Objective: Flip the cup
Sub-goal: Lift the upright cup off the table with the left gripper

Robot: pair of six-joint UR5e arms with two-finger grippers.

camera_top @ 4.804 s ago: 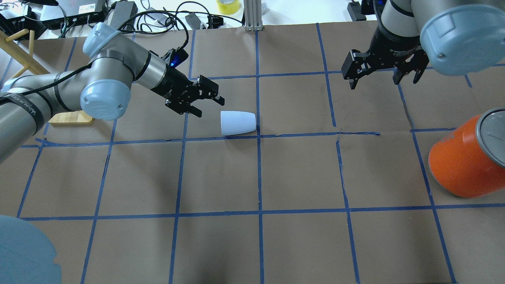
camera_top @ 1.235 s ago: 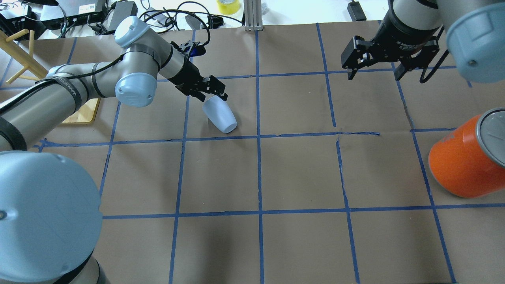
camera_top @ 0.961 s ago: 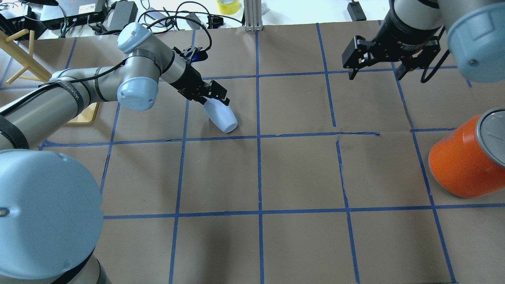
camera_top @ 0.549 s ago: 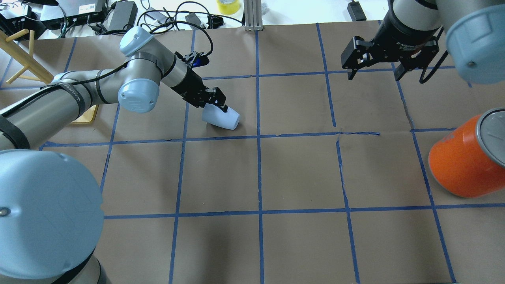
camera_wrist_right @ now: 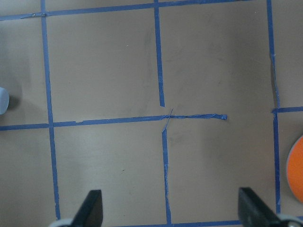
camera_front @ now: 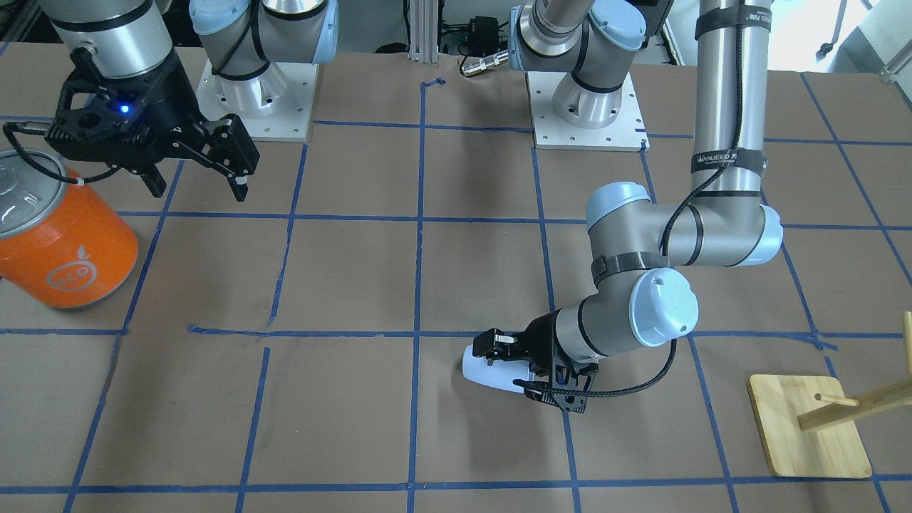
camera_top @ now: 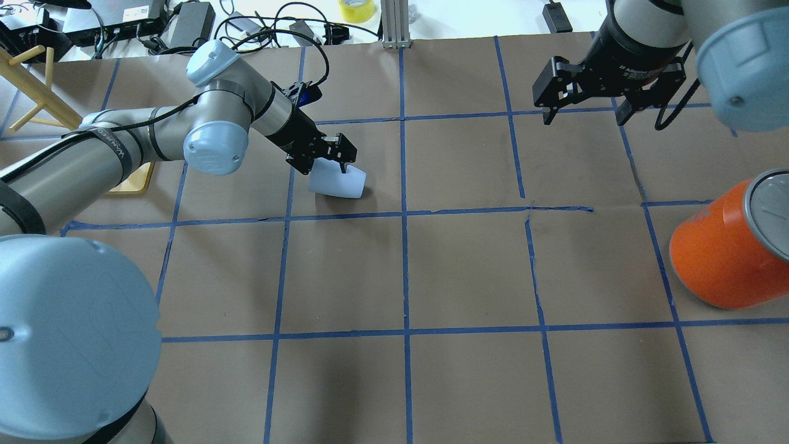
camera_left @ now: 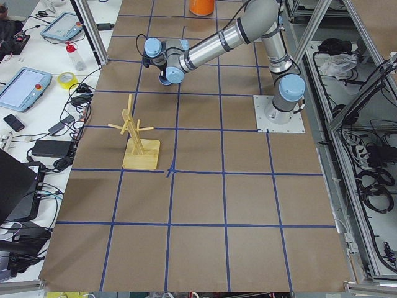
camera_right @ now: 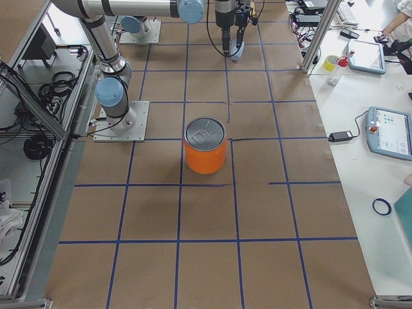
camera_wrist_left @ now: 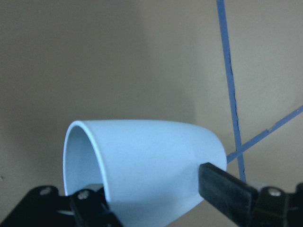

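Note:
The pale lavender-blue cup [camera_top: 339,184] is lying on its side on the brown paper, left of the table's middle. My left gripper [camera_top: 333,160] is closing on it. In the left wrist view the cup [camera_wrist_left: 147,165] fills the lower frame with its open mouth to the left; one finger [camera_wrist_left: 90,208] is at the mouth and the other [camera_wrist_left: 227,189] is on the outer wall. In the front view the cup [camera_front: 481,370] points its narrow closed end away from the left gripper [camera_front: 509,360]. My right gripper [camera_top: 584,114] hangs open and empty at the far right.
A big orange can [camera_top: 721,259] with a silver lid stands at the right edge, near the right gripper [camera_front: 196,187]. A wooden rack [camera_front: 812,424] stands at the table's left end. Blue tape lines grid the paper. Cables and boxes lie beyond the far edge.
The cup has turned between my left gripper's closing fingers. The cup's closed end has swung from front-right toward the right, and the cup looks shorter from above. The right arm has stayed still.

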